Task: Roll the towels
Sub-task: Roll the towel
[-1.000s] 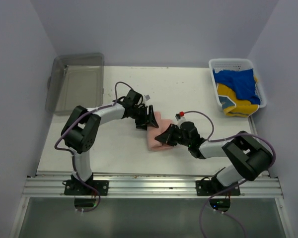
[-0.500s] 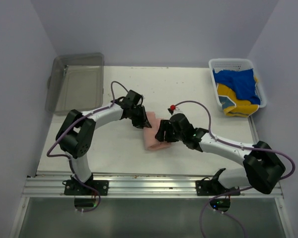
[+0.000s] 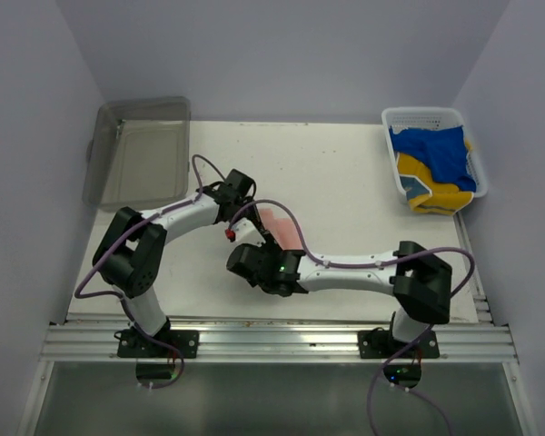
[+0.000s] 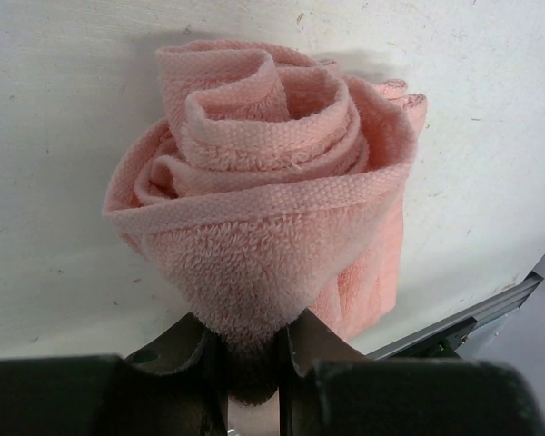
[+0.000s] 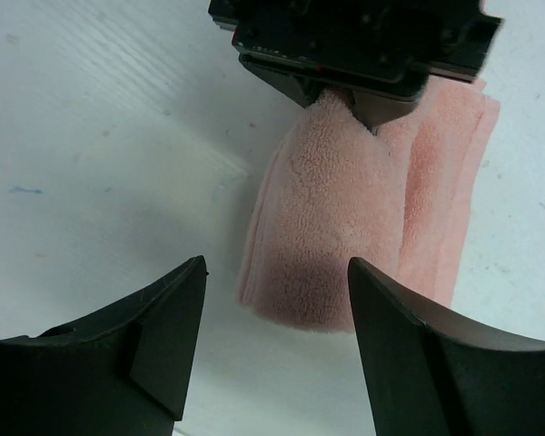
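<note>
A pink towel (image 4: 272, 182) lies loosely rolled on the white table, its spiral end facing the left wrist camera. My left gripper (image 4: 250, 359) is shut on the near tip of its outer layer. From above, the towel (image 3: 284, 229) sits mid-table with the left gripper (image 3: 251, 216) at its left end. My right gripper (image 5: 277, 268) stands open just short of the towel (image 5: 345, 227), touching nothing. Overhead, the right gripper (image 3: 263, 251) sits at the towel's near-left side.
A white basket (image 3: 391, 118) at the back right holds blue and yellow towels (image 3: 436, 163). A clear plastic bin (image 3: 136, 150) stands at the back left. The metal rail (image 3: 272, 341) runs along the near edge.
The right gripper let go of the towel, opened and swung left to its near-left side. The left gripper closed on the towel's end and drew slightly left.
</note>
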